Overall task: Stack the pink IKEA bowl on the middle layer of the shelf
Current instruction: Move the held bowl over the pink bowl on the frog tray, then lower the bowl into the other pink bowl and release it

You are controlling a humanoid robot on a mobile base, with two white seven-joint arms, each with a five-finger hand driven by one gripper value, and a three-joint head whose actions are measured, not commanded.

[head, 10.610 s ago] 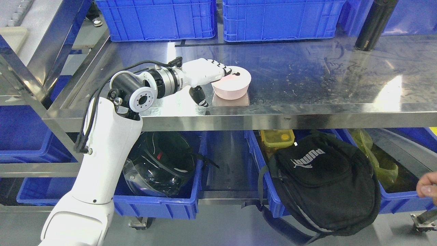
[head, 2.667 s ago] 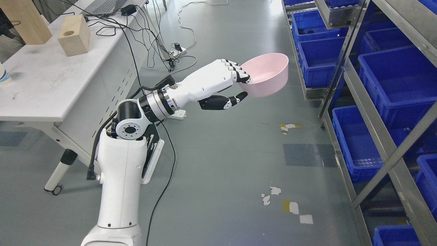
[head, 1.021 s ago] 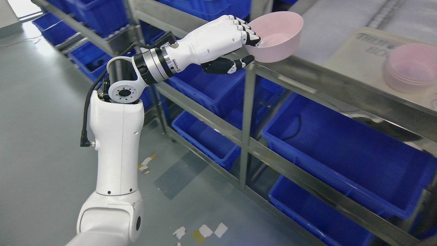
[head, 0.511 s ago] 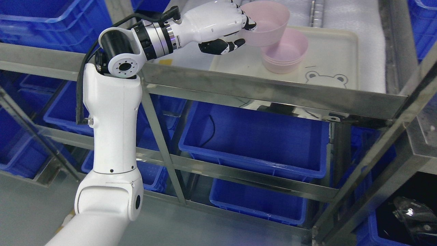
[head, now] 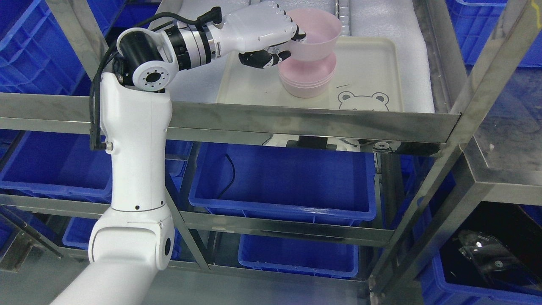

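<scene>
Head view: left hand (head: 271, 36) clamps the round pink plastic bowl (head: 315, 34) at its 9 o'clock rim; centre it over the pink bowl stack (head: 308, 79) first.

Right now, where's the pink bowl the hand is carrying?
Head view, top centre: the pink bowl is gripped at its left rim by the left hand, directly above the stack of pink bowls on the cream tray.

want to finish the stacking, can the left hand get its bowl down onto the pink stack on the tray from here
Probably yes. The left hand holds the pink bowl right above the stack of pink bowls on the cream tray, with nothing visible between them.
</scene>
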